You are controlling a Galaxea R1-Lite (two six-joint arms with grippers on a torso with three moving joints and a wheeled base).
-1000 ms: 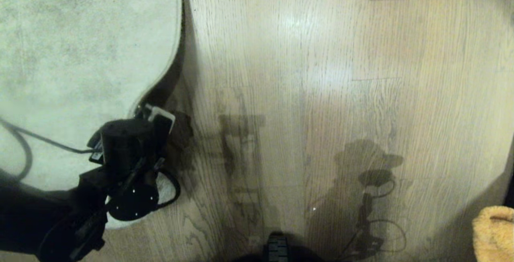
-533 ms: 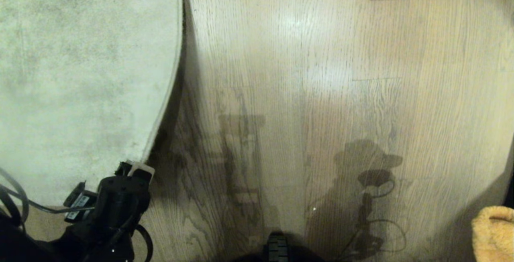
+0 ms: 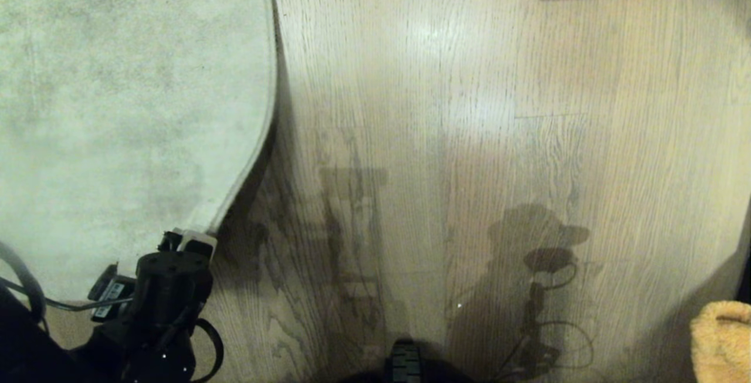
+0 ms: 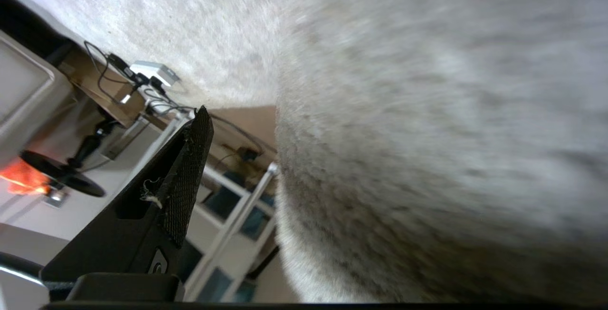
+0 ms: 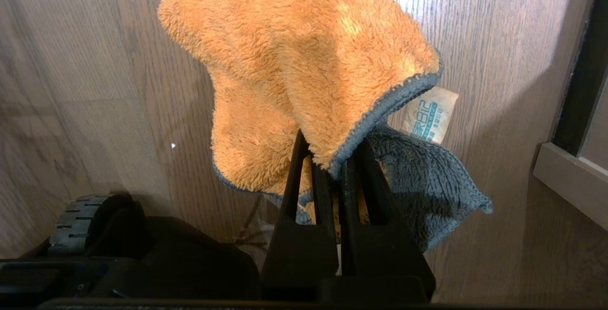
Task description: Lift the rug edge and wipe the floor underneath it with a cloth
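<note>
At near left, the left gripper (image 3: 190, 241) stands wide at the rug edge (image 3: 258, 154). The right gripper (image 5: 327, 158) pinches the cloth (image 5: 304, 63) above the floor (image 3: 469, 107).

The cloth (image 3: 721, 341) is cut off at the lower right corner; blurred rug (image 4: 427, 134) pile hides one left-gripper finger.

1. We see dim, warm light, with two soft patches of glare on the floor (image 3: 457, 72).
2. Dark robot shadows fall on the planks near us.
3. The rug (image 4: 427, 134) fills most of the left wrist view, blurred.
4. The cloth (image 5: 304, 63) is sharp and brightly lit.
</note>
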